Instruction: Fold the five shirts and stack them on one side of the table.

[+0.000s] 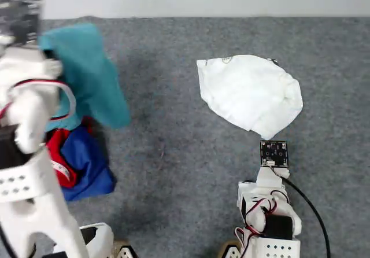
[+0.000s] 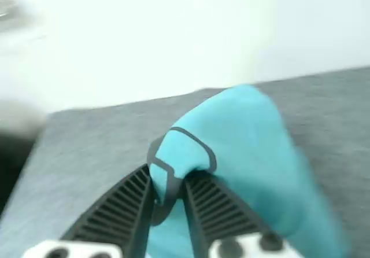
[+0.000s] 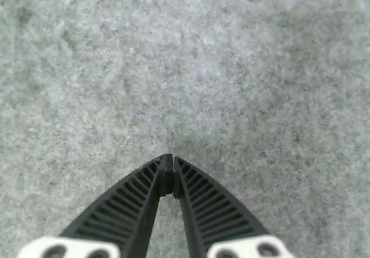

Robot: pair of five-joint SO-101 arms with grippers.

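Upper left, teal shirt [image 1: 88,67] pinched in the left tool [image 2: 169,180].
Could get dropped if jerked; right tool [image 3: 168,165] closed, empty.

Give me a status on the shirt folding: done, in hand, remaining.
Done: none; one white shirt lies loose and unfolded on the table. In hand: the left gripper is shut on a teal shirt, holding it up. Remaining: a red shirt and a blue shirt lie crumpled in a heap, and nothing is stacked. The right gripper is shut and empty.
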